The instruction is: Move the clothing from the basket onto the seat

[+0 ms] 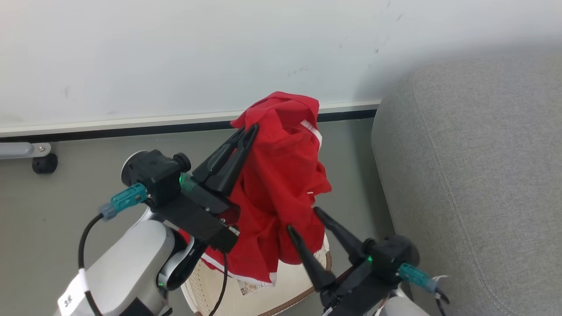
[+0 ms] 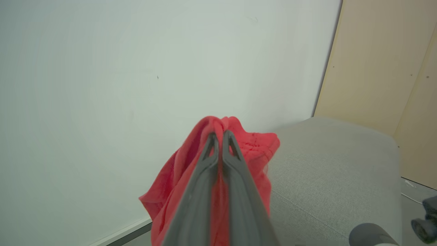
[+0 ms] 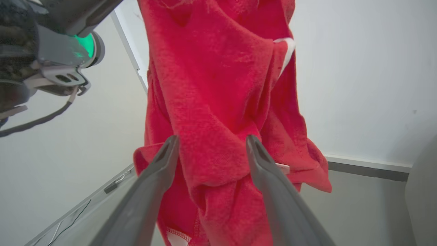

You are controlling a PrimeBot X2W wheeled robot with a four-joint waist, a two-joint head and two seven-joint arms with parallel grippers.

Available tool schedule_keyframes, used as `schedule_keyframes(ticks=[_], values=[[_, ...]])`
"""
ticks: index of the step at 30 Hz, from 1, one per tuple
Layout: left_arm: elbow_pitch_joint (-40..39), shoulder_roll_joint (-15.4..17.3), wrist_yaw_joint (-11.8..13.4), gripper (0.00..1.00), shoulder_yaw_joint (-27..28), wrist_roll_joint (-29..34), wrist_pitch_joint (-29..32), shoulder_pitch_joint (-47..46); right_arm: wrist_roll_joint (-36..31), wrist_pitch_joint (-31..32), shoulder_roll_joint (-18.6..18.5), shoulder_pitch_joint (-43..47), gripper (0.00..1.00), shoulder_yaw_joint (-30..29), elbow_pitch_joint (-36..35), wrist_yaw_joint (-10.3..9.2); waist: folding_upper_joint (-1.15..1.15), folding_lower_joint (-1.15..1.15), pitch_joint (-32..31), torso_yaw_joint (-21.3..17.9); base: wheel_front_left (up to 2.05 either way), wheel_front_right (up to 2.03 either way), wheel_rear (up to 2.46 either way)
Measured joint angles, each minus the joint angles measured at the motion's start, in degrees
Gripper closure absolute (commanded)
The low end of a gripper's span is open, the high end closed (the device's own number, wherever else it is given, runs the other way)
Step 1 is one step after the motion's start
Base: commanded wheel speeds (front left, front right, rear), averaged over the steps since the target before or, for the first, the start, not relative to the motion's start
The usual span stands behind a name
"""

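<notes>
Holding the clothing [image 1: 281, 175] up in the air with the left gripper [image 1: 249, 128] — both long fingers squeezed together on a bunch of red cloth near the top. Same thing close up in the left wrist view: left gripper [image 2: 220, 135] pinching the clothing [image 2: 252, 147], fingers pressed side by side, with red cloth puffed out around the tips.

Hanging down from there in loose folds, with a bit of white trim on the right side and a white stripe along the bottom edge. Dangling right over the basket [image 1: 328, 260] on the grey floor [image 1: 66, 210], bottom edge low over the open top. Cannot tell if touching it. Not on the seat [image 1: 474, 175] yet, just off to its left.

Reaching up from below with the right gripper [image 1: 303, 218], fingers spread wide apart, tips right at the lower folds. In the right wrist view, a thick fold of the clothing [image 3: 211, 85] between the spread fingers of the right gripper [image 3: 212, 138] — not squeezed.

Behind it all, a plain white wall [image 1: 175, 52].
</notes>
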Motion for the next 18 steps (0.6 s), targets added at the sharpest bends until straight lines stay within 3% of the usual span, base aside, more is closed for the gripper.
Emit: schedule_keyframes(ticks=[8,13,18], values=[[0.5,-1.3,0.0,1.0,-0.2,0.0,0.5,-1.1,-2.2,0.5,0.0,-3.3,0.0,3.2,3.4,0.4,0.0,0.0,0.2,0.3,0.0,0.0,0.0],[-0.1,-2.2,-0.1,1.0,-1.4,-0.1,1.1,-1.1,-3.8,0.5,0.1,-6.1,0.0,2.6,6.7,-2.24,0.0,0.0,0.2,1.1,0.0,0.0,0.0],[-1.0,-2.6,-0.1,1.0,-2.7,-0.1,1.5,-0.8,-4.5,1.1,0.1,-8.8,0.0,3.5,11.5,-2.77,0.0,0.0,0.3,2.2,0.0,0.0,0.0]])
